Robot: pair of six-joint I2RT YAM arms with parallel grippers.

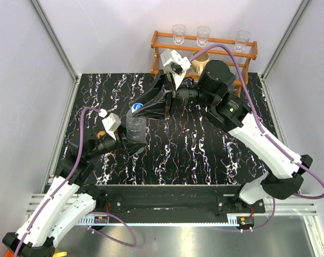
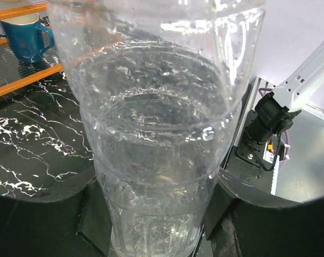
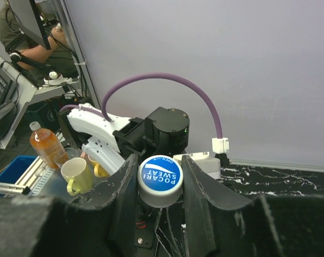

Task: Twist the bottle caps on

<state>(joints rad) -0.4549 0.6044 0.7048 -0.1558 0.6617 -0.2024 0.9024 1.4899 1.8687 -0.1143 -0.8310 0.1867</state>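
Left gripper (image 1: 134, 143) clamps the clear bottle (image 2: 162, 134) low on its body, upright, left of centre above the table (image 1: 204, 155). Right gripper (image 3: 160, 179) pinches the blue cap (image 3: 160, 174) over the bottle's mouth. Risks: a tilted cap cross-threads; the thin wall twists under torque.

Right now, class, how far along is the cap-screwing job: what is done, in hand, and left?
Done: nothing visibly finished. In hand: the left gripper holds the clear bottle upright; the right gripper, shut on the blue cap, has it at the bottle's top, though thread engagement is hidden. Left: tightening this cap.
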